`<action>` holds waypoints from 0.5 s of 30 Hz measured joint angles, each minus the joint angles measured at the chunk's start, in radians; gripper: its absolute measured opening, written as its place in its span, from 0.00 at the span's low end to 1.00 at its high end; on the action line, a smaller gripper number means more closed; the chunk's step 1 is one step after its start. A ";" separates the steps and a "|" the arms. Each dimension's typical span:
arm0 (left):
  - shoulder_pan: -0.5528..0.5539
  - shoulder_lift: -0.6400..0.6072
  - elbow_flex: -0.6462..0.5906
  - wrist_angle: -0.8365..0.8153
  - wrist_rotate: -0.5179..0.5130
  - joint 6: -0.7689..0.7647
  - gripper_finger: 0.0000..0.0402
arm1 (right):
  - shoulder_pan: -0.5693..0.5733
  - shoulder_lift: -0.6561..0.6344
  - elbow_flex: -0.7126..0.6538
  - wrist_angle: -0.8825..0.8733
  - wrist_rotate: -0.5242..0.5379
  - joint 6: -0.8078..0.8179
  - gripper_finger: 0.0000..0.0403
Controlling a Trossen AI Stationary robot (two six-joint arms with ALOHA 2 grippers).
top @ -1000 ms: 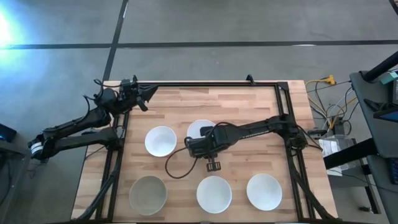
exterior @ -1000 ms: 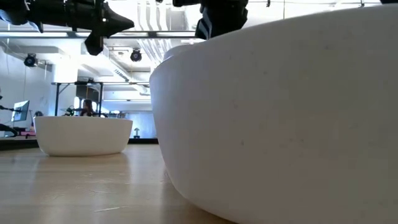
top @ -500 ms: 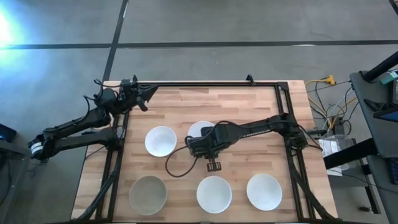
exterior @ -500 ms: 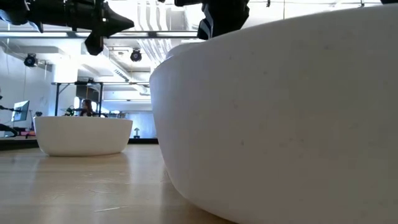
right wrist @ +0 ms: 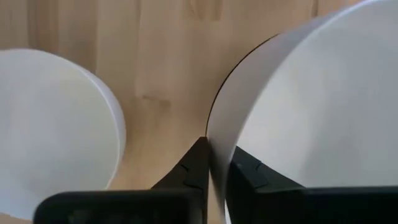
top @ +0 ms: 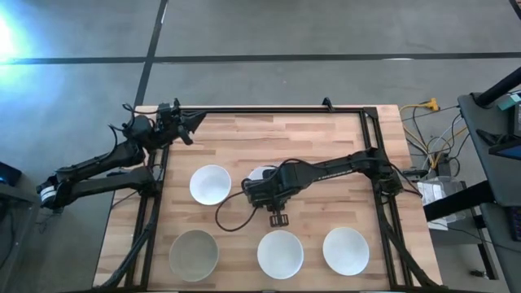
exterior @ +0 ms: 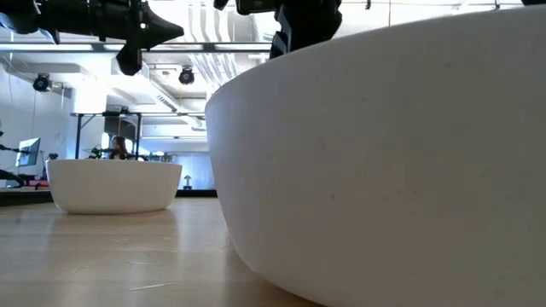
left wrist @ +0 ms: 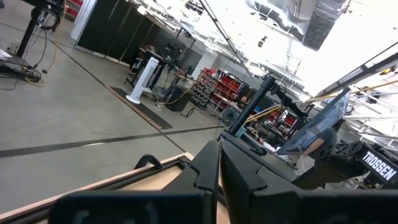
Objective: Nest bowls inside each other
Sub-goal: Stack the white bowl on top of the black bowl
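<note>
- The right gripper (right wrist: 214, 171) is pinching the rim of a white bowl (right wrist: 311, 106) between its two dark fingers, near the middle of the wooden table (top: 326, 138).
- A second white bowl (top: 210, 184) is sitting just beside it, apart from it.
- A grey bowl (top: 194, 253) and two more white bowls (top: 280, 253) (top: 345, 250) are lining the table's near edge.
- The left gripper (top: 194, 122) is waiting with fingers pressed together at the far left corner, holding nothing.
</note>
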 joint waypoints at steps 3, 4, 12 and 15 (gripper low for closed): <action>0.000 0.001 0.000 0.001 0.000 0.000 0.00 | 0.000 0.000 0.003 0.005 -0.002 0.009 0.13; 0.000 0.002 0.000 0.001 0.000 -0.001 0.00 | 0.000 0.000 0.003 0.005 -0.002 0.013 0.15; 0.000 0.000 0.001 0.001 0.000 -0.025 0.00 | 0.000 0.000 0.031 0.002 -0.002 0.071 0.29; 0.000 0.000 0.001 0.001 0.000 -0.026 0.00 | 0.000 -0.017 0.071 0.002 0.006 0.105 0.32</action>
